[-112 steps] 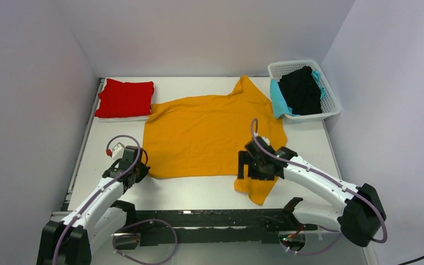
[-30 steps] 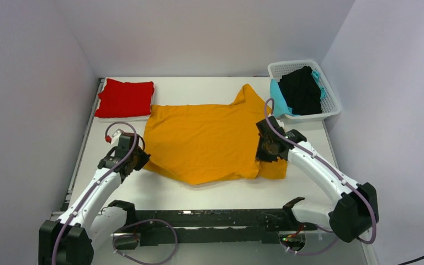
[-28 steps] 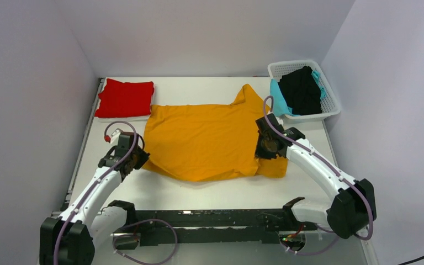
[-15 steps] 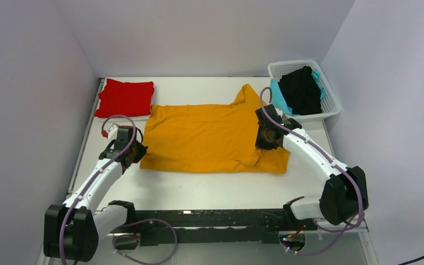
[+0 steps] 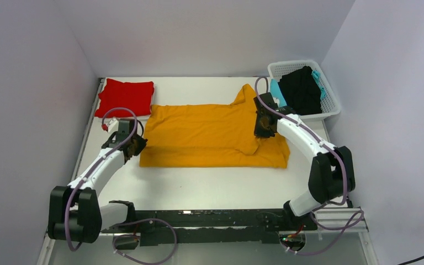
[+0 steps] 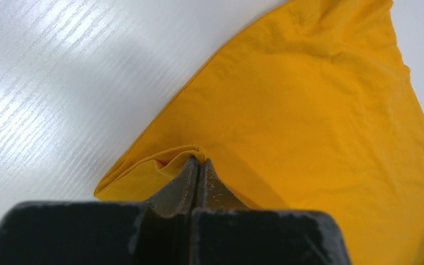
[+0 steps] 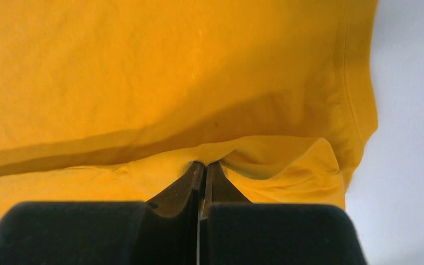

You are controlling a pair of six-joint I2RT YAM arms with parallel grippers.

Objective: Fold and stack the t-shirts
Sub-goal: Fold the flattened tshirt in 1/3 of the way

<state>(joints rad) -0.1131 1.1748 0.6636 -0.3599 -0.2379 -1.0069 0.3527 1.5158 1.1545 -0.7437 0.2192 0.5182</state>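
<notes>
Mustard-orange t-shirt sits mid-table, spread left to right, with one sleeve pointing at the far edge. Left gripper: fingers together, clamped on a small peak of cloth at the shirt's left corner. Right gripper: same, pinching a fold near the right edge.

Red t-shirt is folded at the far-left corner. Black t-shirt and teal t-shirt are bunched in the white basket, far right.

My read: first fold of the orange shirt is in hand, near half doubled over the body, straight crease along the near side.

Next: set both pinched points down level with each other, cloth taut between, then open both together. A lopsided release probably skews the fold.
</notes>
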